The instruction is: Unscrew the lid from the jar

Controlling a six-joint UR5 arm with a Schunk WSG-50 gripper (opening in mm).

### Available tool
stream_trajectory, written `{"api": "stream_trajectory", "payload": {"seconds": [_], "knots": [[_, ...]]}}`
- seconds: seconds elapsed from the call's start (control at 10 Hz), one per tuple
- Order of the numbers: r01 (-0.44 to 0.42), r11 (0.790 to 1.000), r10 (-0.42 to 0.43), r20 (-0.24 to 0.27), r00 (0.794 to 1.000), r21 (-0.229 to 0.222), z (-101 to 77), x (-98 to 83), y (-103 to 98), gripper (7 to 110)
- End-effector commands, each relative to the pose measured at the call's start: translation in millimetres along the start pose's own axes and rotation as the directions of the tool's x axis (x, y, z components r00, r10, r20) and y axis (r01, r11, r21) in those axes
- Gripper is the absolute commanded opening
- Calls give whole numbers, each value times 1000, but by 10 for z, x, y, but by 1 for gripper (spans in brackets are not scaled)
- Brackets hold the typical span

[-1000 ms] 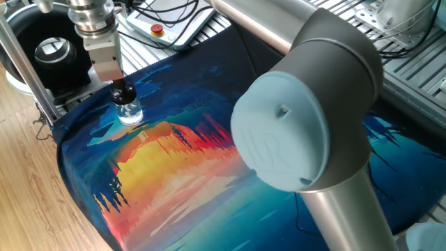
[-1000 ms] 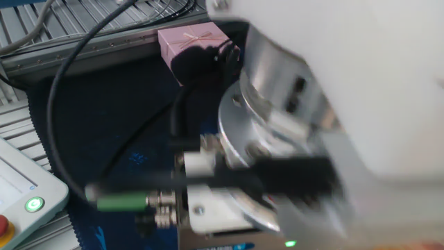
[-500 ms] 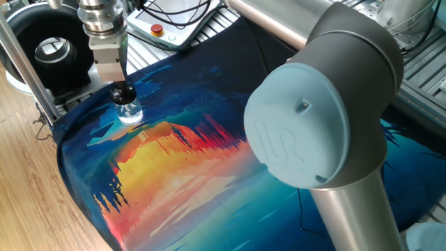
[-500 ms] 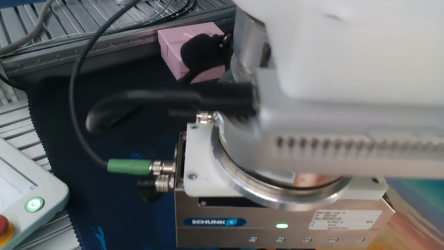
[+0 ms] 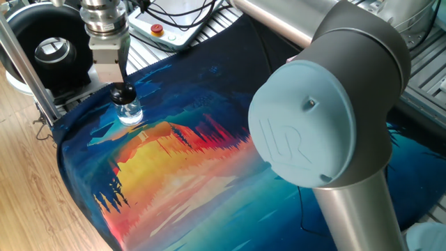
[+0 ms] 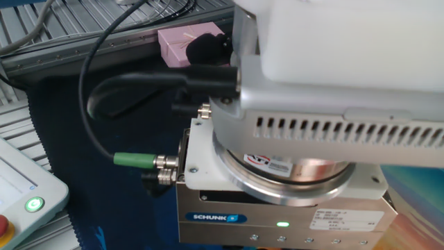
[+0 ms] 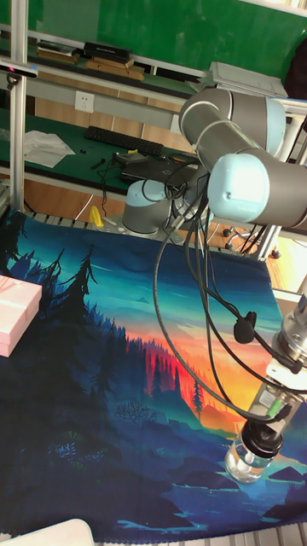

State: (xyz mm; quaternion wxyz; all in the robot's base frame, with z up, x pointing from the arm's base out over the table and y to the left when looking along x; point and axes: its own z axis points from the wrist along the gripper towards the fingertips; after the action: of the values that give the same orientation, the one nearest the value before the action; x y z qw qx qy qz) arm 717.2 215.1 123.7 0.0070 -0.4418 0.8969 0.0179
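Lid (image 5: 123, 92): black. Jar (image 5: 129, 112): clear glass. Table cloth (image 5: 181, 160): printed forest sunset, blue and teal outside, orange, red and yellow centre. Gift box (image 7: 15, 315): pink. Arm joint cap (image 5: 306, 125): pale blue.

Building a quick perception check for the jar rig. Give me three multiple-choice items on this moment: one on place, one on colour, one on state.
1. Where does the jar stand?
A. on the painted cloth, near its edge
B. on the pink gift box
C. on the wooden floor

2. What colour is the lid?
A. white
B. black
C. red

3. Where is the gripper relative to the lid?
A. far off at the other side of the cloth
B. directly above it, fingers down at the lid
C. lying flat on the cloth

Answers: 1 A, the clear jar sits on the cloth's blue part by the edge. 2 B, the cap on the neck is dark black. 3 B, in one fixed view and the tall fixed view the gripper comes straight down onto the lid; whether it is clamped cannot be told.
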Motion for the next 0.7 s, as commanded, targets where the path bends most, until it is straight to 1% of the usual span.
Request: {"api": "stream_trajectory", "payload": {"seconds": [0.0,0.1,0.3,0.6], "knots": [[-31,999,31,21,999,-24,-27,-33,63,44],[-37,999,37,27,999,-29,-33,-45,80,44],[-42,999,42,19,999,-14,-32,-24,51,44],[-46,999,46,21,999,-14,-30,-29,50,44]]}}
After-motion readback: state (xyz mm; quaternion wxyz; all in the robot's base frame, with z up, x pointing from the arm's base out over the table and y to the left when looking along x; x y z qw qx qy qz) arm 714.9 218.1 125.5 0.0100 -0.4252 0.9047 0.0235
